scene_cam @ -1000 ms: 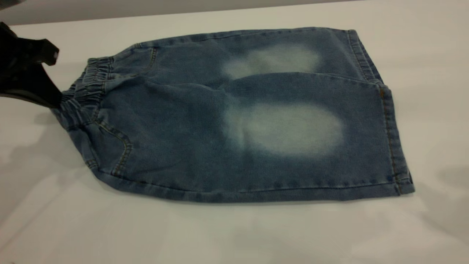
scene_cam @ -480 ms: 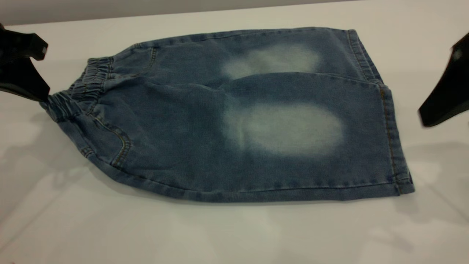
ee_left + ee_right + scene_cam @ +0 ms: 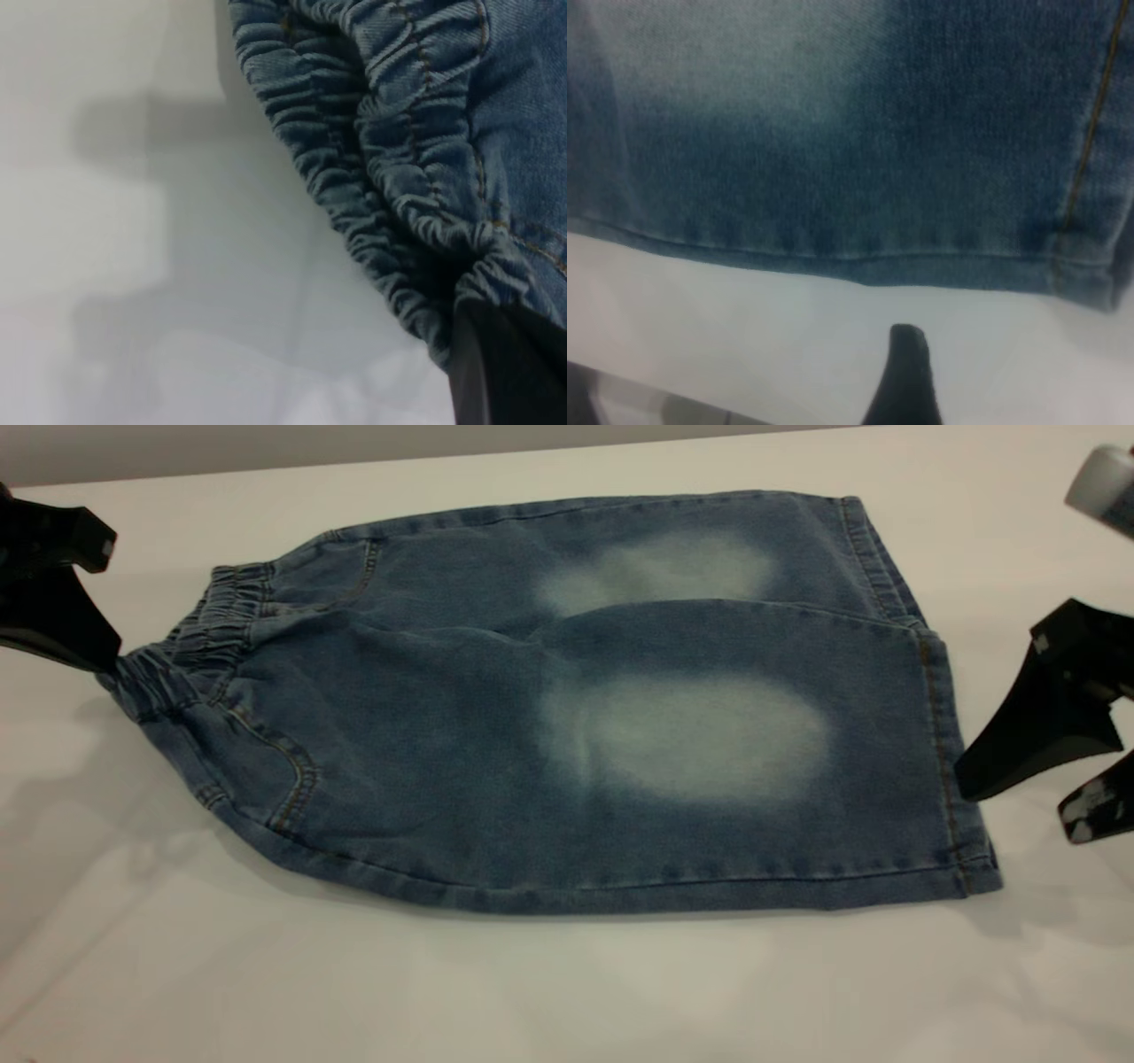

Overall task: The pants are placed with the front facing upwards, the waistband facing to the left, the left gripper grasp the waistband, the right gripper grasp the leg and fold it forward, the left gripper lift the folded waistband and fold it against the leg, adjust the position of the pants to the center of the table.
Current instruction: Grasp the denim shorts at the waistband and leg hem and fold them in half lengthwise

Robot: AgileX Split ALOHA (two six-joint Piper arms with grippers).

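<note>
Spread flat across the middle of the tabletop (image 3: 567, 992): the pants (image 3: 567, 717), front up, hems toward the right edge. At that edge, just beside the near hem, the right gripper (image 3: 1019, 815), fingers (image 3: 1032, 731) parted and holding nothing. Toward the left edge, the left gripper (image 3: 106, 664), fingers (image 3: 509, 367) clenched on the waistband (image 3: 190, 660), holding its near corner still.

The pants (image 3: 567, 708) lie on the table (image 3: 567, 983), waistband (image 3: 190, 655) leftward, between both claws.
</note>
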